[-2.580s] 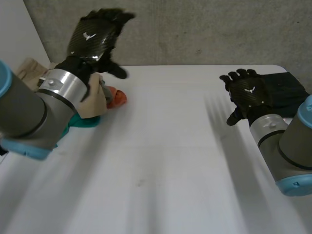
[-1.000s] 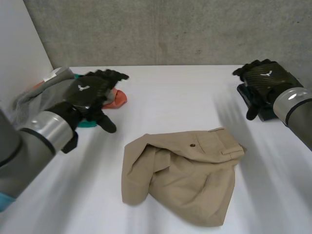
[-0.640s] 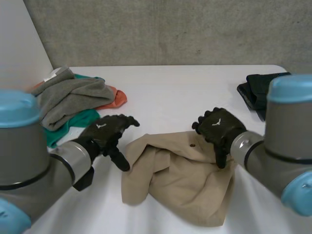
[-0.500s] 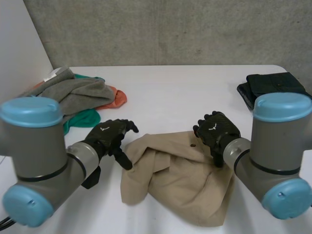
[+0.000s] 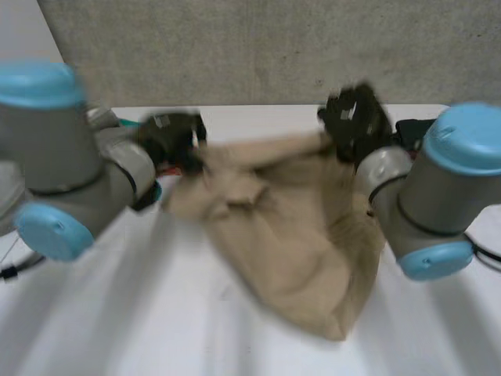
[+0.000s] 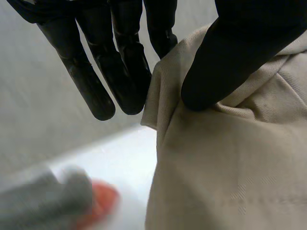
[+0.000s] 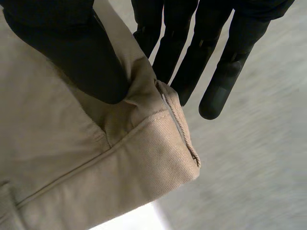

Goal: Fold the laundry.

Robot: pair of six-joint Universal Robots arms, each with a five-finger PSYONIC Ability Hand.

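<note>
A pair of beige trousers [image 5: 297,227] hangs above the white table [image 5: 117,313], held up at two points of its upper edge. My left hand [image 5: 174,139] pinches the left end; its own view shows the thumb [image 6: 230,52] pressing the beige cloth [image 6: 225,163] against the fingers [image 6: 120,62]. My right hand [image 5: 356,117] holds the right end, where the thumb [image 7: 72,48] clamps the waistband corner [image 7: 153,148] against the fingers [image 7: 192,52]. The lower part of the trousers still trails down to the table.
A heap of grey, teal and orange clothes [image 5: 117,125] lies at the table's far left, partly behind my left arm. Dark folded clothes [image 5: 411,129] sit at the far right behind my right arm. A concrete wall [image 5: 274,47] backs the table.
Both hands have closed on the trousers' upper edge and swung it up and away from the table; before, they rested open at the crumpled trousers.
</note>
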